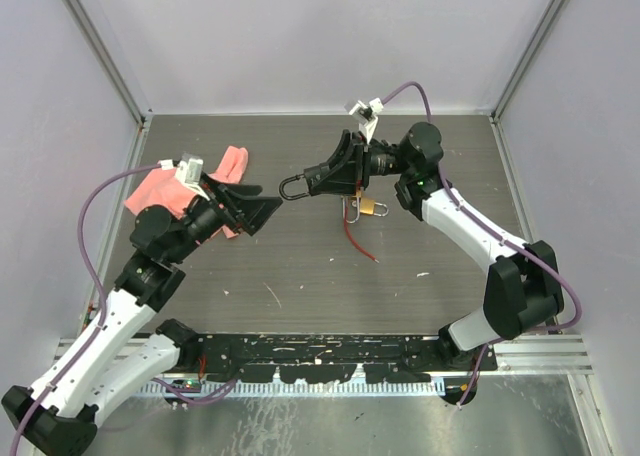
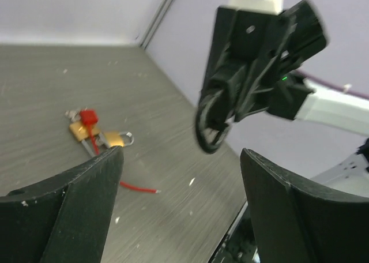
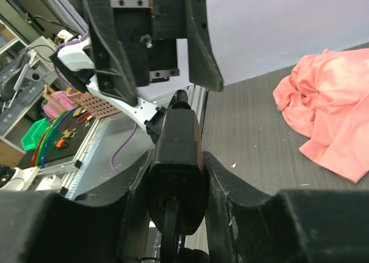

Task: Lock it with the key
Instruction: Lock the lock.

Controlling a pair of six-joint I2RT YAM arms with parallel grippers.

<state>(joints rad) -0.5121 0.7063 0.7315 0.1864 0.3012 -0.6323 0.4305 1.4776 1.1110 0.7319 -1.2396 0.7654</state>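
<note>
My right gripper [image 1: 325, 179] is shut on a black padlock [image 1: 320, 180] and holds it above the table, its shackle [image 1: 293, 188] pointing left. In the right wrist view the padlock body [image 3: 176, 159] sits clamped between the fingers, and a dark stem [image 3: 171, 228] sticks out of its near end; I cannot tell whether it is the key. My left gripper [image 1: 268, 198] is open and empty, just left of the shackle and facing it. In the left wrist view the blurred shackle [image 2: 210, 124] hangs above the gap between the open fingers.
Two brass padlocks [image 1: 368, 207] with a red tag [image 2: 87, 116] and a red cord [image 1: 358, 241] lie on the table under the right gripper. A pink cloth [image 1: 160, 186] lies at the back left, behind the left arm. Grey walls close in the table.
</note>
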